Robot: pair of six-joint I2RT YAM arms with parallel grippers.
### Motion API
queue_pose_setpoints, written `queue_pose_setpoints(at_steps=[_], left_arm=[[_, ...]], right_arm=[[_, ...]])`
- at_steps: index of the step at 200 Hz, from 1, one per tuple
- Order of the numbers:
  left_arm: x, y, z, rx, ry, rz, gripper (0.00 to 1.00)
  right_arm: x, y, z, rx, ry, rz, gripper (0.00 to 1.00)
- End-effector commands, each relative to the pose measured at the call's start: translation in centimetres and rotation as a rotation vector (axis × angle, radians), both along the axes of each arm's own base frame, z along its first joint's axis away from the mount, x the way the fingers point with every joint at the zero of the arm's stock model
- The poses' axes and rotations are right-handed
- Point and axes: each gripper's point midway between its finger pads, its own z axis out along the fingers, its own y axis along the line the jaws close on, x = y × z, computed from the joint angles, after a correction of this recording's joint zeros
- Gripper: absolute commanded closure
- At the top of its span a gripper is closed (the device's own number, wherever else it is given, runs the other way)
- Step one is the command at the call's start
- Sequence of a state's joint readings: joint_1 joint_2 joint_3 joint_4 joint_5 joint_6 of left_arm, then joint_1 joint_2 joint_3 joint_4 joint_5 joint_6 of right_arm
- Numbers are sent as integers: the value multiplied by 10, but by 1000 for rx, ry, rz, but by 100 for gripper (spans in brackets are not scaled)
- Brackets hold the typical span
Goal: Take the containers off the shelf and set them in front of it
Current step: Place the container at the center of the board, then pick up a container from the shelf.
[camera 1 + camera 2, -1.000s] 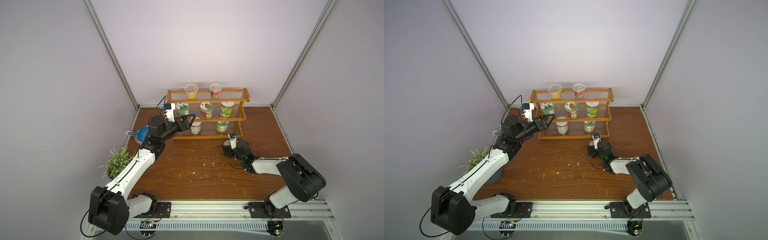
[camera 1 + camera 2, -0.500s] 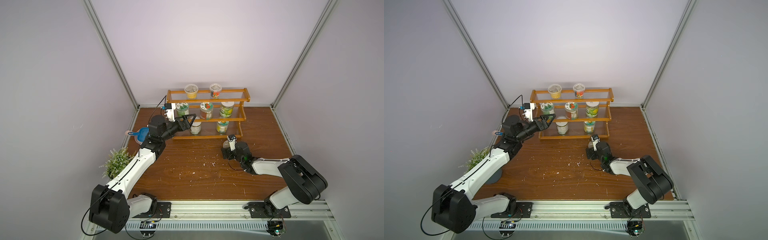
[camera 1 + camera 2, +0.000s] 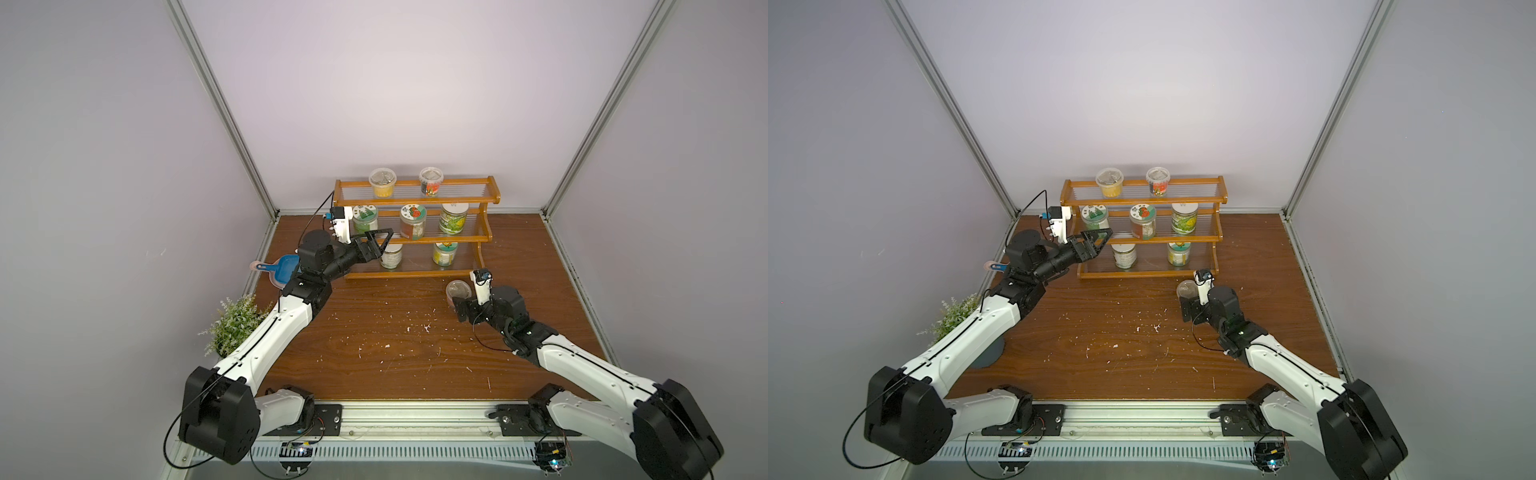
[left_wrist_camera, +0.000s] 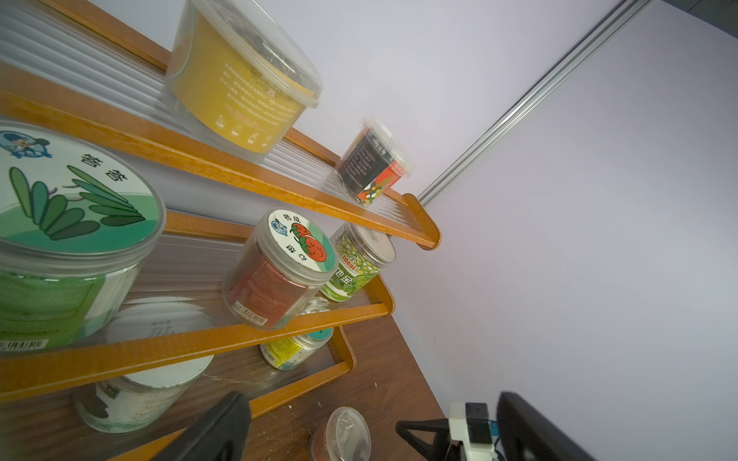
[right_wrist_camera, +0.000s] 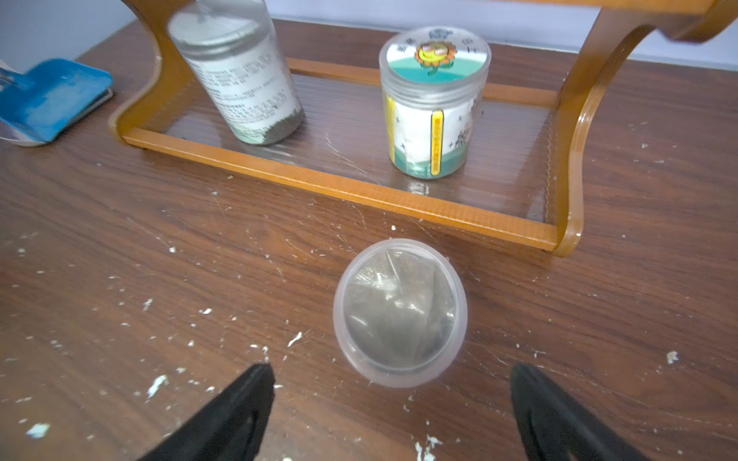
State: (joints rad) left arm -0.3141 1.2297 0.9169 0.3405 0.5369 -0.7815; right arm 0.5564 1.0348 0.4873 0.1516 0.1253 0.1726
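- Standing free at twelve o'clock of our wide-open, empty right gripper [image 5: 389, 373]: the lidded cup [image 5: 399, 311].
- Left gripper [image 3: 382, 241] gapes empty.
- Cup contents: we cannot tell.

Three lidded cups [image 3: 382, 182]; five jars [image 3: 413, 220]; one shelf [image 3: 415, 274]; one dustpan [image 3: 286, 268]; one plant [image 3: 235, 322].

The stepped wooden shelf [image 3: 415, 274], at mid-frame in both top views, has an orange-brown frame and clear ribbed tiers. On it, a short clear plastic cup [image 3: 382, 185] shows yellow, and a second clear cup [image 3: 431, 188] shows black and red. A round jar lid with green leaves [image 4: 68, 191] and a round jar lid with a red tomato [image 4: 303, 241] are white and teal. The dark brown wood-grain desk [image 3: 374, 365] is flecked white. The right arm's fingers [image 5: 227, 415] are black.
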Motion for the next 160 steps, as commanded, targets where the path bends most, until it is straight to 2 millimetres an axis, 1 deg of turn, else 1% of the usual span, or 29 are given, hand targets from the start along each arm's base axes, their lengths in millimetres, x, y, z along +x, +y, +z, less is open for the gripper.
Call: queue_pose_setpoints(at_steps=[1, 21, 49, 66, 74, 82, 87, 101, 134, 160], left_arm=[[-2, -7, 14, -10, -51, -32, 0], [-2, -7, 17, -13, -57, -35, 0], [-3, -8, 24, -17, -67, -41, 0], [-3, -9, 29, -23, -76, -46, 0], [-3, -9, 31, -27, -81, -48, 0], [-3, -9, 34, -31, -85, -49, 0], [-3, -9, 35, -32, -88, -49, 0], [-2, -10, 39, -35, -95, -50, 0], [-2, -9, 46, -31, -106, -47, 0], [-3, -8, 49, -27, -112, -42, 0]], right_arm=[[5, 8, 72, 44, -123, 36, 1], [16, 11, 129, 42, -238, 45, 1], [34, 29, 203, 92, -386, 107, 1], [45, 42, 234, 99, -443, 144, 1], [53, 46, 243, 89, -459, 146, 1], [63, 49, 245, 77, -462, 152, 1], [68, 51, 250, 76, -471, 156, 1], [85, 56, 252, 79, -468, 172, 1], [121, 58, 259, 86, -482, 167, 1], [145, 68, 258, 75, -476, 190, 2]])
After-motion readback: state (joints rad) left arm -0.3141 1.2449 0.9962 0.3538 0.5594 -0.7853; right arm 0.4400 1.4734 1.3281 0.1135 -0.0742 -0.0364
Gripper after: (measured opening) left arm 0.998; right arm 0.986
